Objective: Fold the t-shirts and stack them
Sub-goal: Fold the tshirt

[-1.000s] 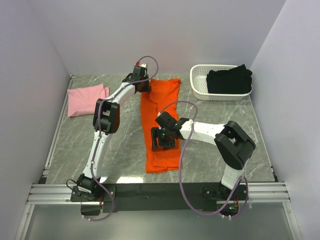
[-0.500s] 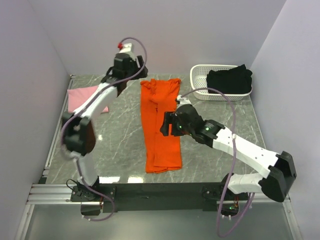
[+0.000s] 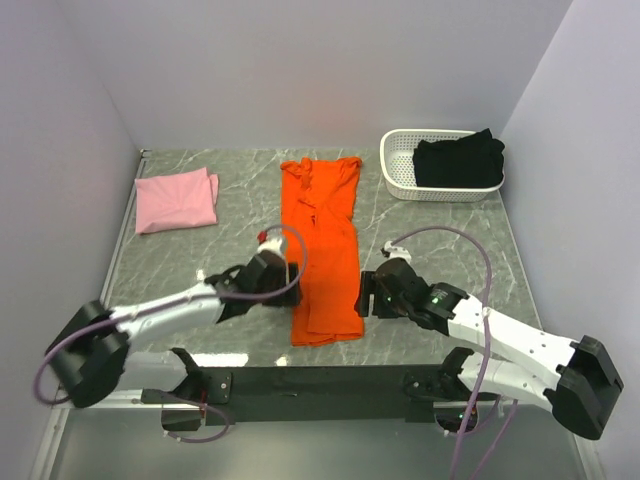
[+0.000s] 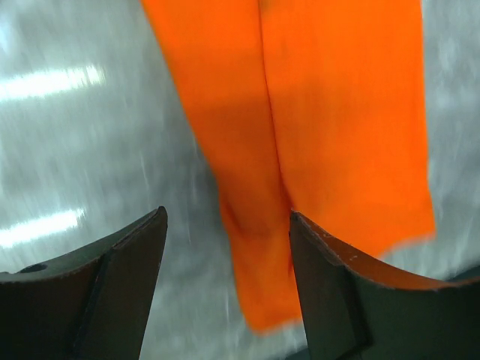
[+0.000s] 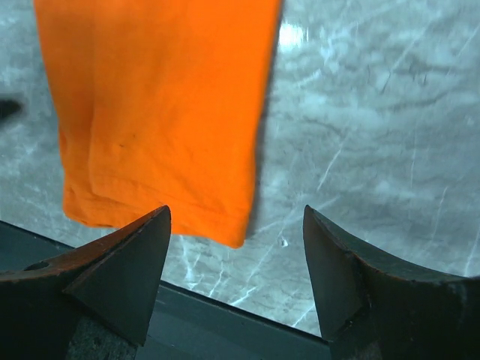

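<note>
Top external: left end effector low beside the left edge of the orange shirt, right end effector just off its right edge, both spread wide and gripping nothing. Between the two, shirt flat on the desk as a long narrow strip. Well beyond the left end effector, folded pink shirt; far beyond the right one, black shirt heaped in the white basket.

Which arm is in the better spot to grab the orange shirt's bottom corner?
Probably the right: its open gripper sits beside the orange shirt's near corner, which shows between its fingers. The left gripper, open too, is farther up the side edge.
</note>
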You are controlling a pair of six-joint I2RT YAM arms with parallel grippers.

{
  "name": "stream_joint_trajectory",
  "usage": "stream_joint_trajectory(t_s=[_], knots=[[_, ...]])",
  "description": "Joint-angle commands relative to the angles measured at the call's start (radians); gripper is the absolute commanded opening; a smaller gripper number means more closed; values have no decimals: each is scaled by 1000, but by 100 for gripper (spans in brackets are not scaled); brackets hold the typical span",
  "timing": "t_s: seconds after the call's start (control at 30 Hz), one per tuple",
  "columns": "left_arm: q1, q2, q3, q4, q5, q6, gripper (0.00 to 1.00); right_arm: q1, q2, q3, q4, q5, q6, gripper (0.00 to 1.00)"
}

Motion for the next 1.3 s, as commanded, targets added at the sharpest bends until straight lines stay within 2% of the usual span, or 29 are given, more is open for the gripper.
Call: stream_joint_trajectory(t_s=[0.0, 0.13, 0.27, 0.53, 1.0, 1.2, 1.27], knots=[[-71, -183, -72, -6, -41, -170, 71, 11, -30, -51, 63, -18, 55, 77], [-137, -322, -166, -47, -47, -294, 71, 32, 2, -80, 107, -33, 89, 77], [-194, -364, -238, -52, -40, -355, 70, 63, 45, -77, 124, -35, 109, 76], [-310, -292, -264, -92, -103, -452, 65, 118, 137, -56, 146, -7, 153, 76], [-346, -221, -280, -5, -81, -461, 54, 160, 221, -10, 126, 24, 170, 71], [-353, -204, -281, 17, -80, -461, 44, 172, 231, -4, 120, 25, 178, 63], [-353, -206, -289, 27, -80, -463, 37, 174, 232, -7, 120, 24, 181, 59]])
